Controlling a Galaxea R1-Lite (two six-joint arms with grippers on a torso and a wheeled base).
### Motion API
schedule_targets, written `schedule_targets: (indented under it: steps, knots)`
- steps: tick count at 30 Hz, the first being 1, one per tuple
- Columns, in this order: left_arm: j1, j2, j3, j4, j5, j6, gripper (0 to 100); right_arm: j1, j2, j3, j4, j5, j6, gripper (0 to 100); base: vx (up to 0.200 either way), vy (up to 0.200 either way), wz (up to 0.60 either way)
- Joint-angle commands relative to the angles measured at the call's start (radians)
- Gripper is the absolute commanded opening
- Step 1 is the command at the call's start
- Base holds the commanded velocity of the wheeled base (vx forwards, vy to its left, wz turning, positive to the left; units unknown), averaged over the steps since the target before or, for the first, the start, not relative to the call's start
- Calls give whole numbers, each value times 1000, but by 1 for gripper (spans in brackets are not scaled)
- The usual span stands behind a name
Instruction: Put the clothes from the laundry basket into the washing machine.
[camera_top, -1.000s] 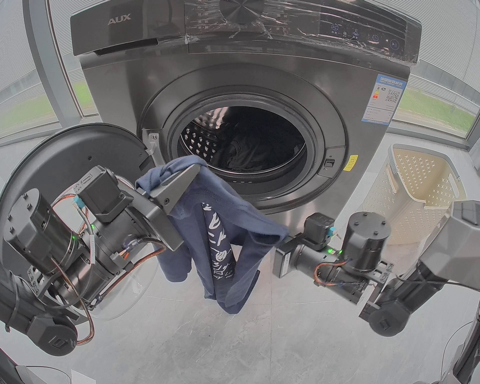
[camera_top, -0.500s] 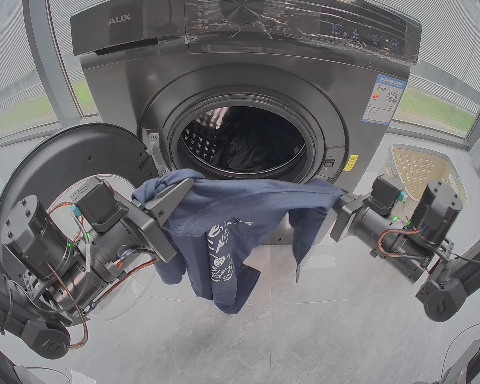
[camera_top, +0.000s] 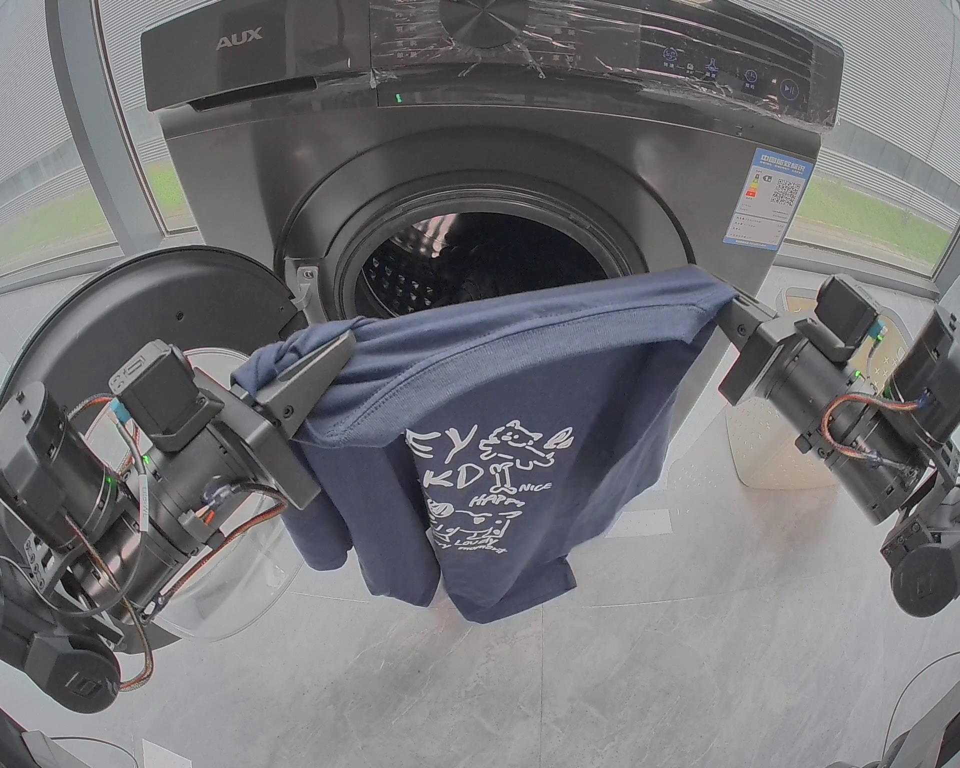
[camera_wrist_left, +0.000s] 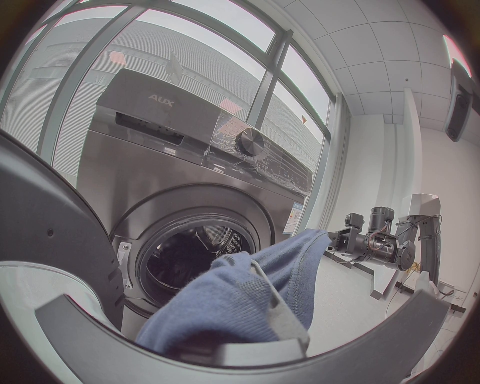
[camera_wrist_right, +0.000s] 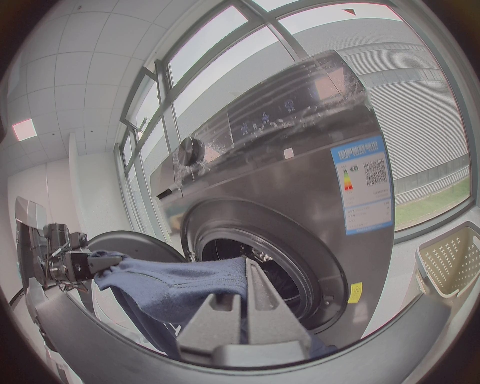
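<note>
A navy T-shirt with a white print hangs stretched between my two grippers in front of the washing machine. My left gripper is shut on its left end, bunched cloth over the fingers. My right gripper is shut on the right shoulder edge. The shirt covers the lower part of the drum opening, where dark clothes lie inside. The cream laundry basket stands on the floor at the right, mostly behind my right arm.
The round machine door stands swung open to the left, just behind my left arm. Grey tiled floor lies in front of the machine. Windows run behind and beside it.
My right gripper has risen and swung right with the shirt's edge, spreading the shirt wide so the print faces out. The left gripper has drifted slightly left, still holding.
</note>
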Motion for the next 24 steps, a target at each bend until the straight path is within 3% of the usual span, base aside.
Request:
schedule_targets:
  steps: [1,14,24]
  knots:
    - [0,9,-13,-7,1,-3,0,7,-38,-19,5,-1,1,0,0,0,0]
    - [-1,24,-61,-16,10,-4,0,6,-80,-45,11,-3,-2,0,0,0,0]
    - [-9,38,-59,-16,9,-4,0,4,-75,4,11,-3,-2,0,0,0,0]
